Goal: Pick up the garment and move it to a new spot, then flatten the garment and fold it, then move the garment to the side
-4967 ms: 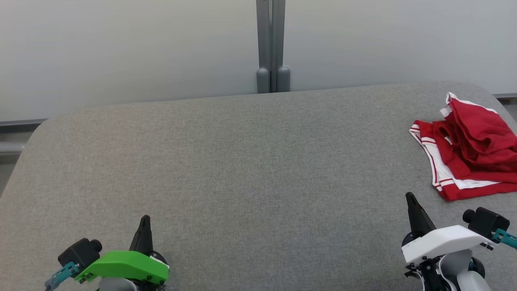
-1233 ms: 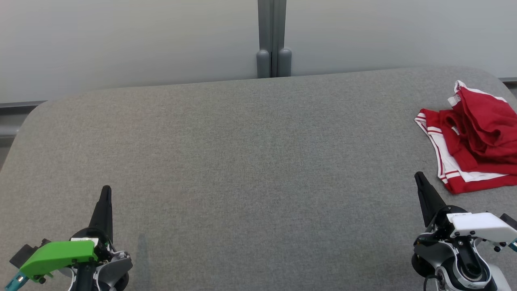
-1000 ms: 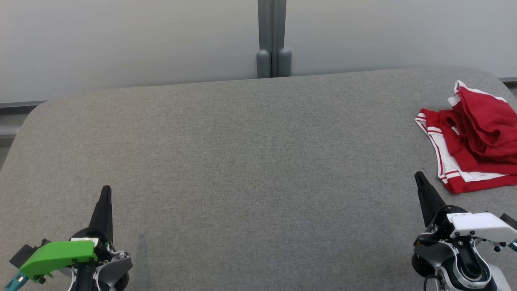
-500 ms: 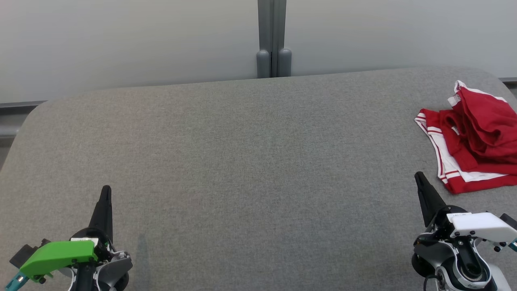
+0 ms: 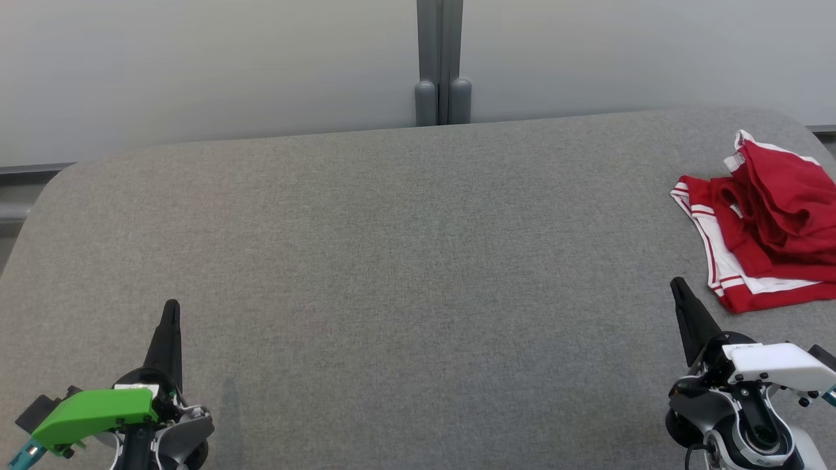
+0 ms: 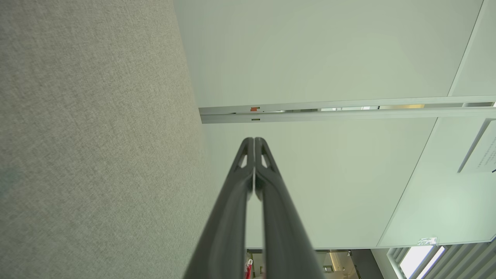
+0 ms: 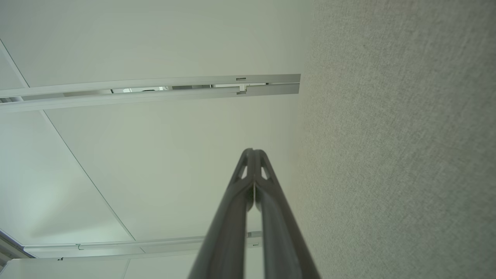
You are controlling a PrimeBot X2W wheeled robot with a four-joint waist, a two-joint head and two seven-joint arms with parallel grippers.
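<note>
On the table (image 5: 392, 228), far right, garment (image 5: 771, 215); pale wall (image 5: 196, 65) behind.

left gripper (image 6: 254, 141) fingers pressed together; grey table (image 6: 93, 135), pale wall (image 6: 317, 54)

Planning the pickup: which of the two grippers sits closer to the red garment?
The right gripper, white-covered, just beside the garment; the green-covered left gripper sits far across the table.
</note>
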